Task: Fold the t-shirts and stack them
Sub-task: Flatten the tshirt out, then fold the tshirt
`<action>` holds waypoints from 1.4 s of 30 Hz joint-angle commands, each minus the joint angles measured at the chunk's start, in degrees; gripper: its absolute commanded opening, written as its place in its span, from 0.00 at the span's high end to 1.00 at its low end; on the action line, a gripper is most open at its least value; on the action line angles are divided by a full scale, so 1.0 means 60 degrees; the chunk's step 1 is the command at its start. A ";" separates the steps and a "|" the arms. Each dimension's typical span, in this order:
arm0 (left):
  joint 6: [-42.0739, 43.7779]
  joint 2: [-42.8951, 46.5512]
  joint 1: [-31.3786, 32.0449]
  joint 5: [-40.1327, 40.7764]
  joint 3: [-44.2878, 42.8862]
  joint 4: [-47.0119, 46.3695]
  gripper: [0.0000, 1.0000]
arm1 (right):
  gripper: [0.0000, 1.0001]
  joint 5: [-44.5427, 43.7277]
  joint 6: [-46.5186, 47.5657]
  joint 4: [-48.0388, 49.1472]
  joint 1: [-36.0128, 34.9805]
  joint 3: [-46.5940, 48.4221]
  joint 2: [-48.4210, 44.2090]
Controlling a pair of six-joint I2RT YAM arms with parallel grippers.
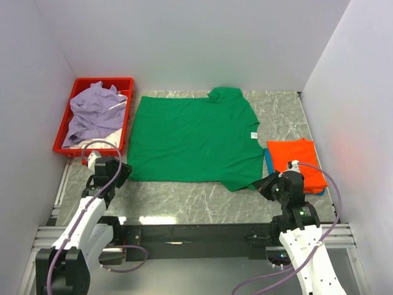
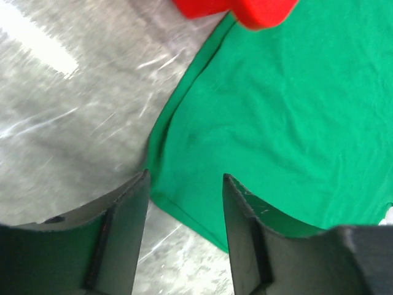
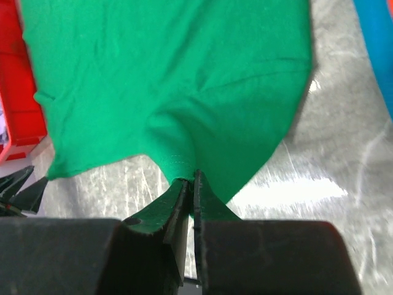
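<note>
A bright green t-shirt [image 1: 193, 138] lies spread flat on the marble table, neck to the right. My left gripper [image 1: 118, 174] is open over its near-left hem corner [image 2: 184, 196], with the cloth edge between the jaws. My right gripper [image 1: 265, 184] is shut on the near sleeve of the green t-shirt [image 3: 178, 157], pinching its hem. A folded orange t-shirt [image 1: 298, 163] lies on a blue one [image 1: 268, 161] at the right. A lavender t-shirt [image 1: 95, 114] and a white one [image 1: 104, 136] are crumpled in the red tray.
The red plastic tray [image 1: 66, 120] stands at the far left, its corner showing in the left wrist view [image 2: 258, 12]. White walls close in the table on three sides. A black rail runs along the near edge [image 1: 196, 233].
</note>
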State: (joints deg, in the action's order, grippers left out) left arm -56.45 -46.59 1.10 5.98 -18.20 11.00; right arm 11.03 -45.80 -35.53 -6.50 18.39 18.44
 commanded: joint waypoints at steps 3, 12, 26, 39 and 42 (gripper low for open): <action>-0.0273 0.0864 -0.0037 0.0527 0.0073 0.0698 0.41 | 0.88 -0.0256 0.0163 -0.0656 0.0014 0.0977 -0.0231; -0.1022 0.0821 -0.0023 0.0835 0.0132 0.1447 0.49 | 0.87 -0.0153 0.0192 -0.0275 0.0000 0.1051 0.0267; -0.1520 -0.0158 0.0372 0.0527 0.0542 0.0422 0.52 | 0.88 -0.0095 0.0192 0.0208 0.0014 0.0612 0.0560; -0.1388 0.0511 0.0446 0.1522 0.0191 0.1620 0.99 | 0.89 -0.0212 0.0353 -0.0449 0.0000 0.0919 0.0458; -0.1563 0.1361 0.0446 0.1641 0.0205 0.2339 0.99 | 0.90 -0.0124 0.0295 -0.0713 0.0000 0.0977 0.0297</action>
State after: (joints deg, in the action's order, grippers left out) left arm -64.66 -41.80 3.73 12.64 -15.25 19.92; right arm 10.37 -44.69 -38.33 -6.50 22.15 21.39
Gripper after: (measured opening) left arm 0.015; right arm 0.108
